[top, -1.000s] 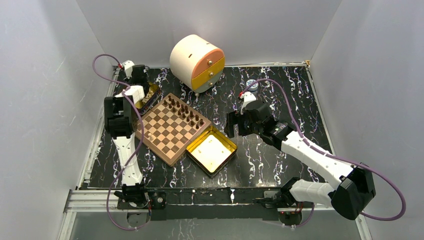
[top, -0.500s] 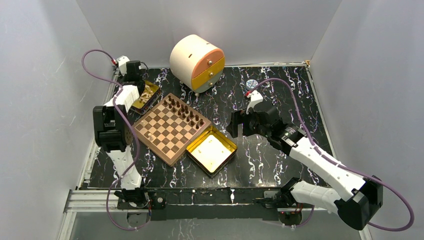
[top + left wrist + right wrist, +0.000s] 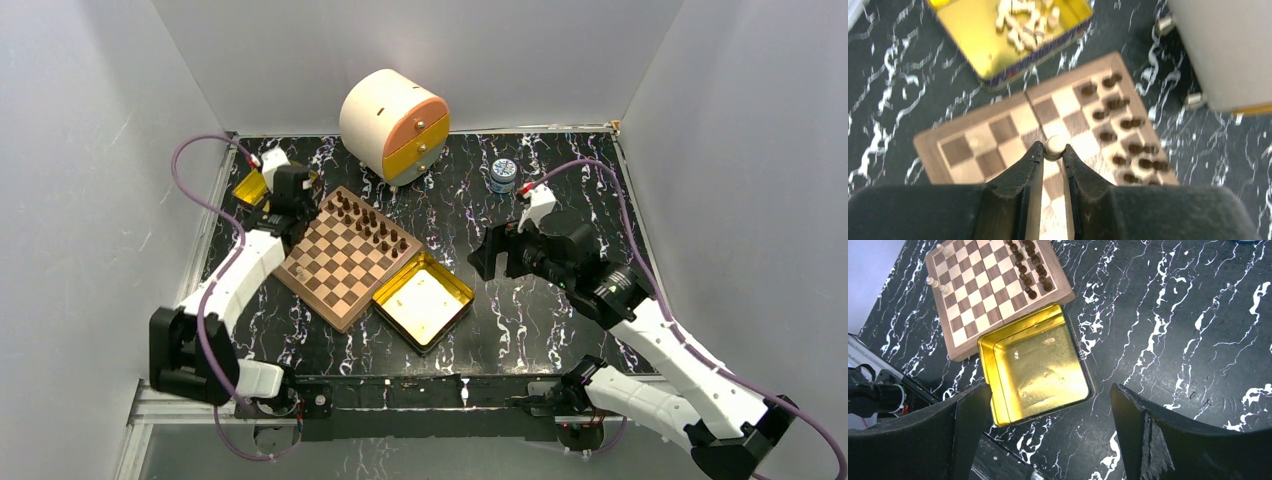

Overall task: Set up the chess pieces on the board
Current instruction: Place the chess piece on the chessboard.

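Observation:
The board point(image 3: 345, 262) lies left of centre, with two rows of dark chess pieces point(image 3: 372, 220) along its far-right side. My left gripper point(image 3: 291, 196) hovers over the board's far-left part point(image 3: 955, 150), shut on a light tan piece point(image 3: 1054, 145) held between its fingertips. The dark pieces point(image 3: 1120, 125) stand to its right, and one light piece point(image 3: 975, 143) stands to its left. Two light pieces point(image 3: 941, 286) stand on the board's left edge point(image 3: 960, 347). My right gripper point(image 3: 488, 256) hangs open and empty point(image 3: 1048, 405) right of the board.
A gold tin point(image 3: 970, 35) holding loose light pieces point(image 3: 1023, 20) sits beyond the board's far-left corner. An empty gold tin point(image 3: 424, 298) touches the board's near-right side. A round cream cabinet point(image 3: 393, 125) with orange and yellow drawers stands behind. A small jar point(image 3: 503, 175) sits at the back right.
My left arm has swung from the gold tin with light pieces toward the board, carrying a light piece. My right arm has drawn back to the right, still open.

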Controlling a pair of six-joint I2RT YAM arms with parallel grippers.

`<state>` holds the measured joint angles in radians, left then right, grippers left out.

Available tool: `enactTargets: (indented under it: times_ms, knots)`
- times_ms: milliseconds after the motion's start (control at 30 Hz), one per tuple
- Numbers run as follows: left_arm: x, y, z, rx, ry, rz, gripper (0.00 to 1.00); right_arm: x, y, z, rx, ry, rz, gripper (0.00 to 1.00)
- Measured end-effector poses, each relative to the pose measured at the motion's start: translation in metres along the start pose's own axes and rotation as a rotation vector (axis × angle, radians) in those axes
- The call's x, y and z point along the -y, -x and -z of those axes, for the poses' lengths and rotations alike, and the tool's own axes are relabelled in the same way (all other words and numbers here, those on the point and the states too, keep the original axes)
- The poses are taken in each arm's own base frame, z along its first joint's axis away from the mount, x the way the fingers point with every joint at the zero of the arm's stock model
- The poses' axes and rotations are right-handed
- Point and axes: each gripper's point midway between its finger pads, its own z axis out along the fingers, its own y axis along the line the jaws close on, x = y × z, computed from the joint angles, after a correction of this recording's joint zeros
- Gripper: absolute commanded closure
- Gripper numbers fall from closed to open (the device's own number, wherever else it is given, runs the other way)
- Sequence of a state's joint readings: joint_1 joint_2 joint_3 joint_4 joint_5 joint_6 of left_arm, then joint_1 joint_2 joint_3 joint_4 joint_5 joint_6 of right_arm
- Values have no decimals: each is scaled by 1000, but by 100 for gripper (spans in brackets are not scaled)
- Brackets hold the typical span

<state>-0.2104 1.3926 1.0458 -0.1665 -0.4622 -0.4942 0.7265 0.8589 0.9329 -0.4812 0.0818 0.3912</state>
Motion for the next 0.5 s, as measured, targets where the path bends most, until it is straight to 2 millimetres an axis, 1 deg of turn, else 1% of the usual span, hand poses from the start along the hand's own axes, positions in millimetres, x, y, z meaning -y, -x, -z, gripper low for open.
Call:
enactTargets:
  times_ms: [100, 200, 300, 367, 500]
  knots:
    - [-8, -24, 23, -32, -23, 12, 100, -1, 5, 11, 15, 1, -3, 2]
    - [-13, -47, 34, -71, -34, 16, 100, -1, 9, 20, 26, -5, -4, 2]
    - [-16, -70, 39, -116, -35, 8, 100, -1, 12, 25, 29, -11, -6, 2]
    - [-15, -80, 39, -141, -35, 0, 100, -1, 12, 27, 27, -12, -8, 2]
    - [-10, -94, 36, -173, -33, -14, 100, -1, 11, 28, 22, -14, -26, 4]
